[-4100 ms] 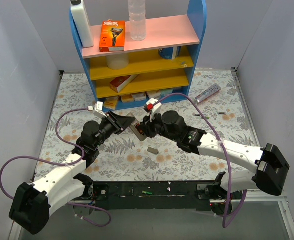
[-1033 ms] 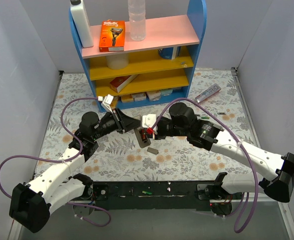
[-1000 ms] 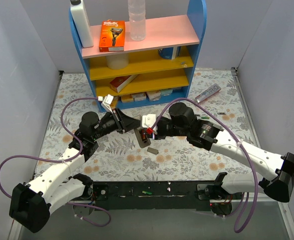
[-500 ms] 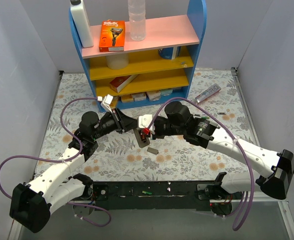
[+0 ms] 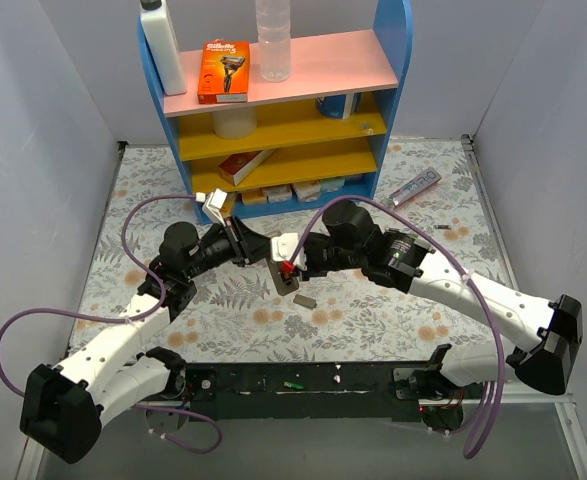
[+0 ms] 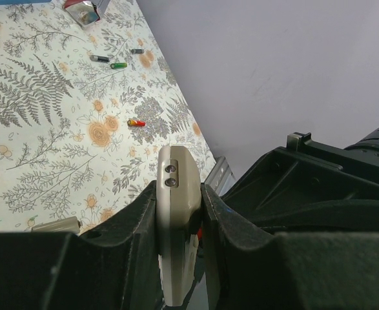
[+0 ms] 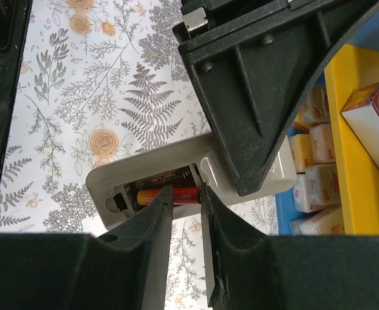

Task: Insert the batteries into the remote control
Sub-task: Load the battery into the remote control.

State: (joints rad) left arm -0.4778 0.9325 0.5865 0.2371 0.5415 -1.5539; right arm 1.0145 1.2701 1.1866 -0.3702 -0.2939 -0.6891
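My left gripper [image 5: 257, 252] is shut on the remote control [image 5: 279, 274] and holds it above the table, grey back outward. In the left wrist view the remote [image 6: 176, 194] stands edge-on between the pads. In the right wrist view its battery compartment [image 7: 160, 187] is uncovered and a red battery [image 7: 183, 194] lies inside. My right gripper [image 7: 185, 197] hovers right over that battery, jaws a narrow gap apart, wider than the battery. Loose batteries lie on the table: green [image 6: 118, 65], dark [image 6: 99, 58] and red [image 6: 135, 122].
The loose grey cover piece [image 5: 304, 298] lies on the table under the remote. A blue shelf unit [image 5: 283, 110] with boxes and bottles stands at the back. A silver-purple tube [image 5: 413, 187] lies at the back right. Grey walls close in both sides.
My right gripper has risen a little, staying over the remote's open back. The left arm has moved the remote a little up and toward the front right.
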